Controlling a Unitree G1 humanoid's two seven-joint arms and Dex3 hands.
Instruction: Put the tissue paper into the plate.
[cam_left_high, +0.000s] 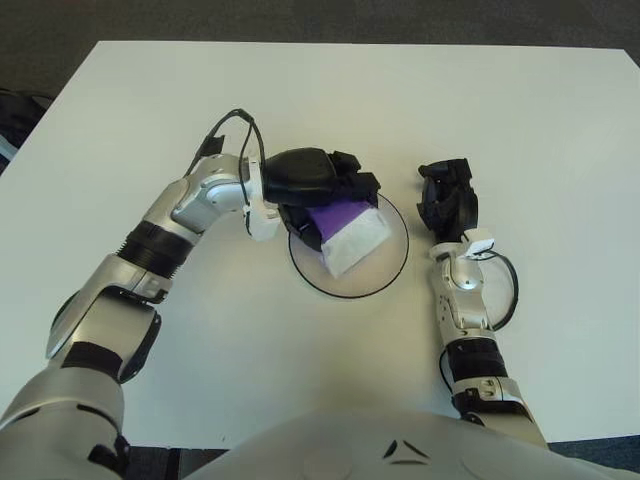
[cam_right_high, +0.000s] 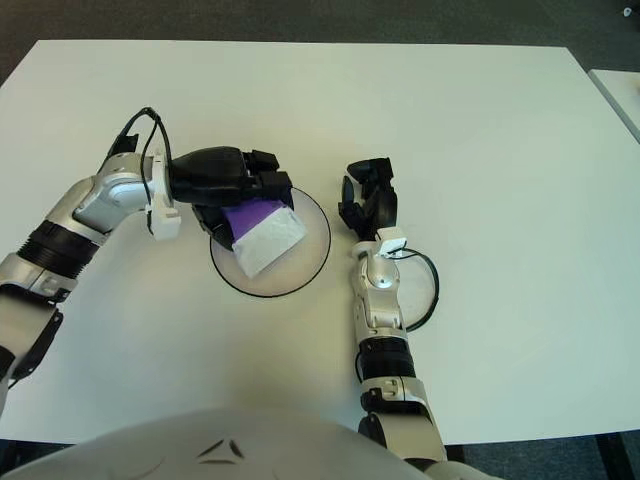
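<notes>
Left eye view: tissue paper (cam_left_high: 349, 233) diagonal, white end toward plate (cam_left_high: 385, 275) centre.

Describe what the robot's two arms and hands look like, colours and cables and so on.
Both arms have silver-grey metal segments joined by black ribbed collars. Each robot hand is black and blocky: the left robot hand has a rounded glossy shell, the right robot hand is more angular. A thin black cable loops at each wrist, beside a small white connector block. No markings are visible.

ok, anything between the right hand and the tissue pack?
Only the plate's right rim and bare white table; both eye views show it. The left hand holds the tissue pack over the plate, with the right hand idle beside it.
</notes>
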